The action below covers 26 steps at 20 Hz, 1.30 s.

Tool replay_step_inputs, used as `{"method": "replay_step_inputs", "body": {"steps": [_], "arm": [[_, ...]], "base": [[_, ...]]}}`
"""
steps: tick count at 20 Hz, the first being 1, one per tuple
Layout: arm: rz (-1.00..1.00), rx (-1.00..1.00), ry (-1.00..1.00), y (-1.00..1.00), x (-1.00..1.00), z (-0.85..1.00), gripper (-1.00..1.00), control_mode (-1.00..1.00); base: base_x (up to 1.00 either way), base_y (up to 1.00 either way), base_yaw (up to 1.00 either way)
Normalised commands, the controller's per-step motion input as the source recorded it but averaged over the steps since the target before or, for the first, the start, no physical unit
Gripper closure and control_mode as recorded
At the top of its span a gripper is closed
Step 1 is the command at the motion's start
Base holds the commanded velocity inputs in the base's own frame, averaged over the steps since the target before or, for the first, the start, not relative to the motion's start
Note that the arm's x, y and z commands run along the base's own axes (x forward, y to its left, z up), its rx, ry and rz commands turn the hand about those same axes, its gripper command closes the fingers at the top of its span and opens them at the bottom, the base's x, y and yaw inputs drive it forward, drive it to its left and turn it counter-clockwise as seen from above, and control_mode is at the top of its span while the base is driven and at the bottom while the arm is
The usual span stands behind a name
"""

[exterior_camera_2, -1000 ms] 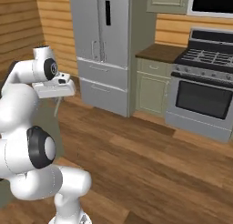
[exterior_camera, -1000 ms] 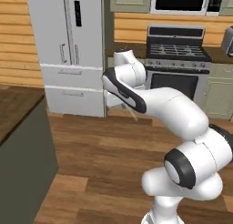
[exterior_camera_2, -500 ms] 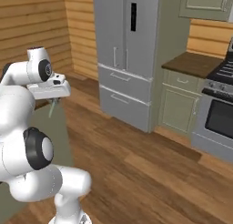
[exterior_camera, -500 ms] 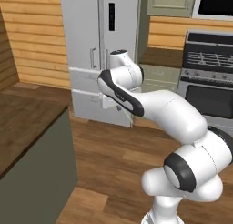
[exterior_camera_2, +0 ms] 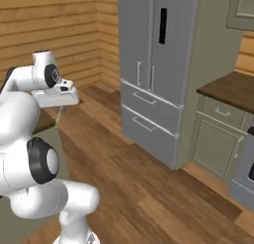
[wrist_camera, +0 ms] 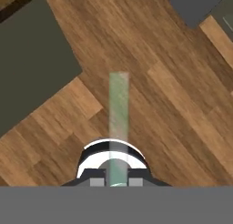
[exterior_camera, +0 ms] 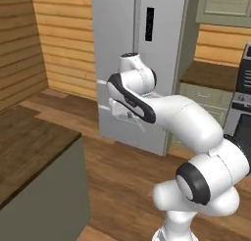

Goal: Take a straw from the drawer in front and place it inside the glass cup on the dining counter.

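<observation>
Pale straw [wrist_camera: 119,123] sticks out ahead of the hand [wrist_camera: 118,180], pinched between its fingers over wooden floor. Carrying step, I judge; next, bring it above the cup on the desk [exterior_camera: 29,147].

The arm rises from its rounded base, bends at a dark-ringed elbow joint and reaches forward and up to a raised wrist. From the wrist the hand turns downward, so the pincer [wrist_camera: 118,181] points at the floor. In the left base view the pincer [exterior_camera: 128,116] hangs just under the wrist's dark band; in the right base view the pincer [exterior_camera_2: 58,108] sits below the flat white hand block. Its two dark tips stand close together, clamped on the straw [wrist_camera: 118,127], which runs straight out ahead of the pincer, away from the hand.
</observation>
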Motion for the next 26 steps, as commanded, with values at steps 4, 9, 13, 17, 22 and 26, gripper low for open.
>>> {"method": "replay_step_inputs", "body": {"steps": [4,9,13,17,22,26], "arm": [[0.00,0.00,0.00,0.00,0.00,0.00,1.00,1.00],[0.00,0.00,0.00,0.00,0.00,0.00,1.00,1.00],[0.00,0.00,0.00,0.00,0.00,0.00,1.00,1.00],[0.00,0.00,0.00,0.00,0.00,0.00,1.00,1.00],[0.00,0.00,0.00,0.00,0.00,0.00,1.00,1.00],[0.00,0.00,0.00,0.00,0.00,0.00,1.00,1.00]], "base": [[1.00,-0.19,0.43],[1.00,-0.27,0.43],[1.00,-0.39,0.40],[1.00,-0.30,0.41],[1.00,-0.16,0.40],[1.00,-0.08,0.42]]}}
